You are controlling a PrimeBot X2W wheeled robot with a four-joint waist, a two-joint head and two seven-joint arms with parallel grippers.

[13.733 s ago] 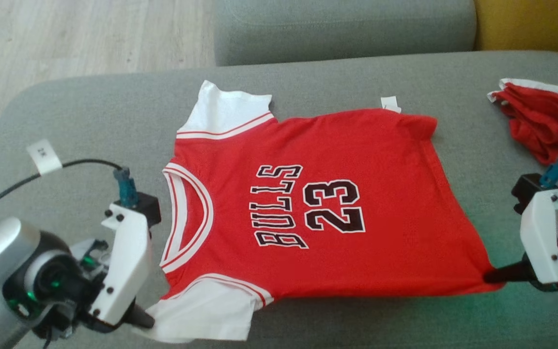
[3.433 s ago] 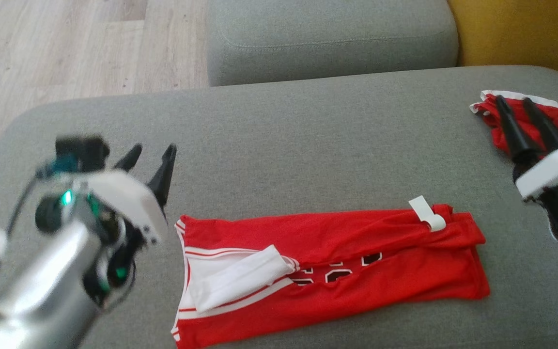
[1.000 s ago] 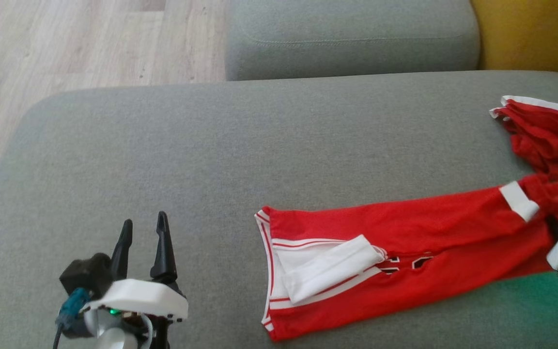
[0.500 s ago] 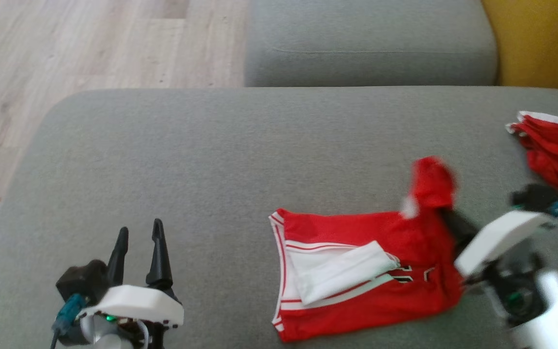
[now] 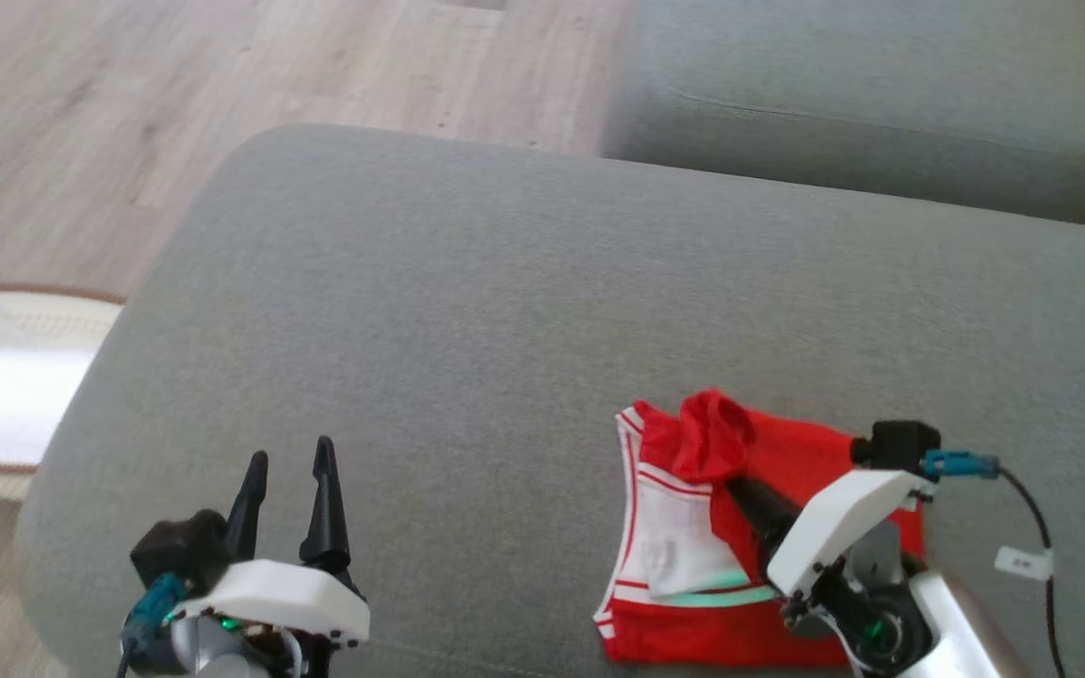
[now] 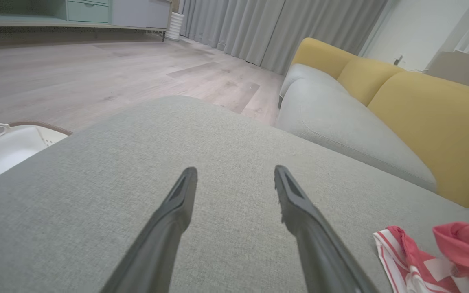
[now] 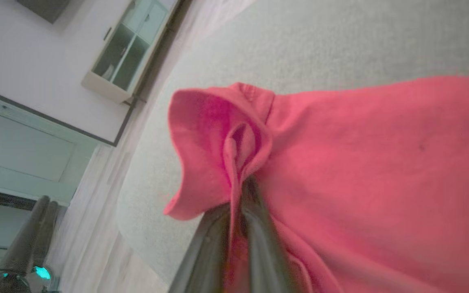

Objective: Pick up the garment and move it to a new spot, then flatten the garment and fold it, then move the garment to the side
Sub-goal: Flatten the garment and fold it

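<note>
Jersey (image 5: 792,457) bunched | R claw (image 5: 736,488) clamps it | cable tag (image 5: 1023,562) illegible

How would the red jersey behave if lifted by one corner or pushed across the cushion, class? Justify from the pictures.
Probably floppy: the jersey bunches into soft folds where the right tool pinches it. Likely light, since that thin pinch holds up a whole flap. Pushed, it would probably wrinkle rather than slide on the textured cushion.

Red jersey (image 5: 787,461), folded, hem seemingly lifted, on cushion (image 5: 467,320)
</note>
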